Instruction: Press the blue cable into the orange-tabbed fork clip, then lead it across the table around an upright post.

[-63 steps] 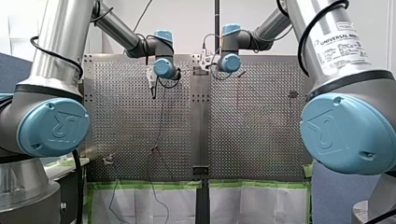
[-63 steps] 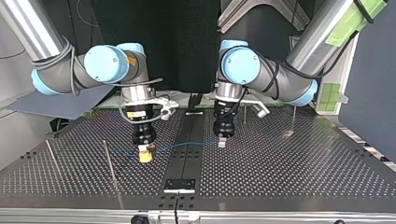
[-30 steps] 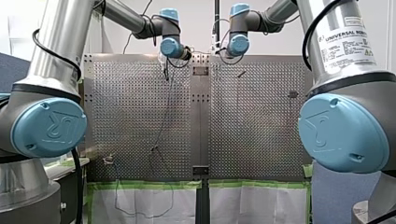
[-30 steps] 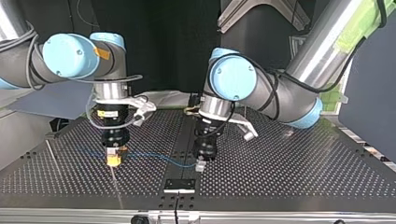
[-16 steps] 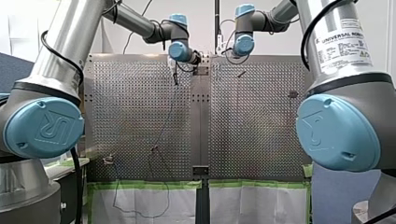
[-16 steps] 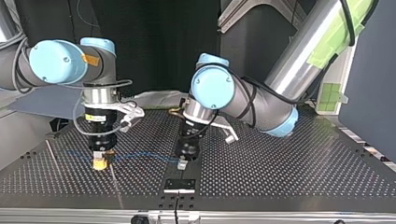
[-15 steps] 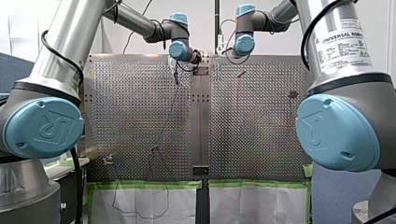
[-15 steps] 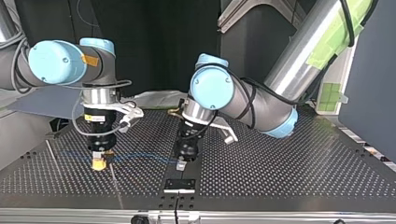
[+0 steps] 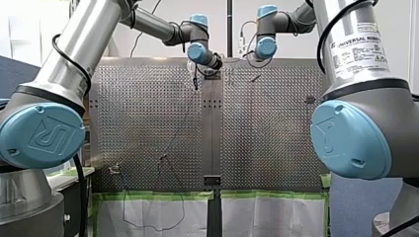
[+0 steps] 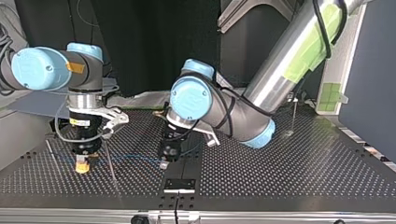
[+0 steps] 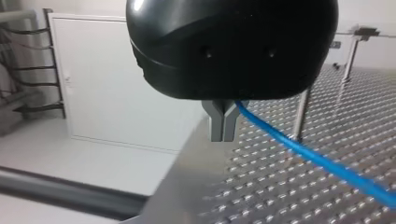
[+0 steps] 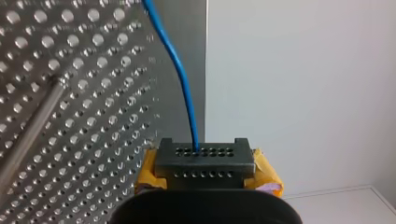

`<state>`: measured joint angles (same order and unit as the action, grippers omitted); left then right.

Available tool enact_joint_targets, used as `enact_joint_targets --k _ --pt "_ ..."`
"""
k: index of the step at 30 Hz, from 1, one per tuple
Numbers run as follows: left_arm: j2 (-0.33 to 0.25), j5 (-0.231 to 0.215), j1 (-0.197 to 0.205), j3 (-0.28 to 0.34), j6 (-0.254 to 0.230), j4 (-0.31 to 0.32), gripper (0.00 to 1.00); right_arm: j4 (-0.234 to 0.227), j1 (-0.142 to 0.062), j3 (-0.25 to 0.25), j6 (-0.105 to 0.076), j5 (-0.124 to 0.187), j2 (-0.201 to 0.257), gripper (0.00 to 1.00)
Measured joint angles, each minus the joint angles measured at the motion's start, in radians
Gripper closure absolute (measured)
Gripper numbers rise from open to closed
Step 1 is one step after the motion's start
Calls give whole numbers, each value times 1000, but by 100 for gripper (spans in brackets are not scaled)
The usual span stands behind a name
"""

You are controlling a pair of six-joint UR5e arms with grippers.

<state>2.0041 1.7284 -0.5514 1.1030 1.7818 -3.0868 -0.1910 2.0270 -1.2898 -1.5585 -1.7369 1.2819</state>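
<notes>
Over the bench [image 10: 280,177] in top view, our left tool [image 10: 164,163] and right tool [image 10: 82,166] carry the blue cable [image 10: 130,157] between them, beside a post [image 10: 111,165]. Left wrist: we see fingers [image 11: 217,123] pinched shut on it. Right wrist: same, yellow pads [image 12: 148,171].

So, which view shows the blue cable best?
The left wrist view: the blue cable runs clearly from my left end effector. The right wrist view shows a short stretch, the top view a faint line, the front view almost nothing.
</notes>
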Motion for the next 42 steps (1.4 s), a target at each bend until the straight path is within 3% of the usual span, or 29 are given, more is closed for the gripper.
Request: enact_joint_targets --k 15,22,31,42 --pt "53 10 -31 -149 17 -35 98 6 -61 1 -6 14 0 100" --pt "112 26 -52 -213 3 -88 98 14 -86 0 -9 18 0 100" --pt "191 37 -71 -294 0 -108 98 15 -118 -1 -10 20 -4 100" --pt "221 38 -80 -320 0 -117 98 13 -154 -1 -20 38 -19 100"
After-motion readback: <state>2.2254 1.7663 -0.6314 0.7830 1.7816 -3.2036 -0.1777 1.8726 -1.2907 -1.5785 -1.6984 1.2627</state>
